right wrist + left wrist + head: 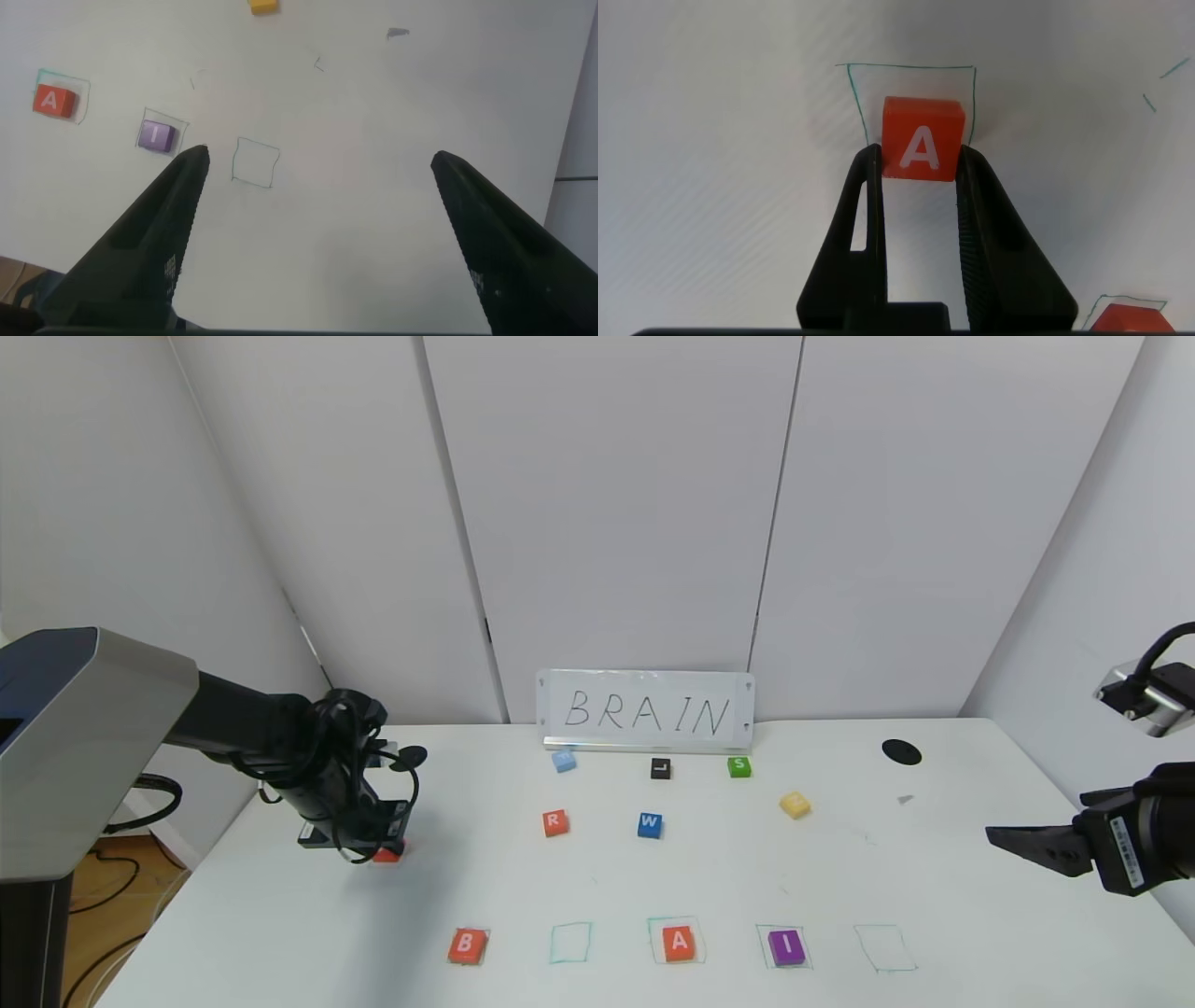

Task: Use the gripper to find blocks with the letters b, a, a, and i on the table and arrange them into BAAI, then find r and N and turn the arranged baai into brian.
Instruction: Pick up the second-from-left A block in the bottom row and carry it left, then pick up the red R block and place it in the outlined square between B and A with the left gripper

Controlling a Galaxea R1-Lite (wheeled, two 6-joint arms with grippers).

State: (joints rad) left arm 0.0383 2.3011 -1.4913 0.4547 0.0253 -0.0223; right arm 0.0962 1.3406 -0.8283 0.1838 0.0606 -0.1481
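Observation:
My left gripper point(386, 849) is opening around an orange A block point(920, 140) over the left part of the white table point(934, 877); in the head view only a red corner of that block point(386, 855) shows under the fingers. Along the front edge stand the orange B point(467, 945), a second orange A point(679, 943) and the purple I point(786, 946). A drawn green square point(570, 943) between B and A holds nothing. The orange-red R point(555, 822) and pale yellow N point(794, 805) lie mid-table. My right gripper point(1018, 845) hovers open at the right edge.
A card reading BRAIN point(647, 712) stands at the back. Before it lie a light blue block point(563, 761), a black L point(660, 768), a green S point(739, 766) and a blue W point(650, 825). Another bare drawn square point(884, 947) is right of I. A black spot point(901, 751) marks the back right.

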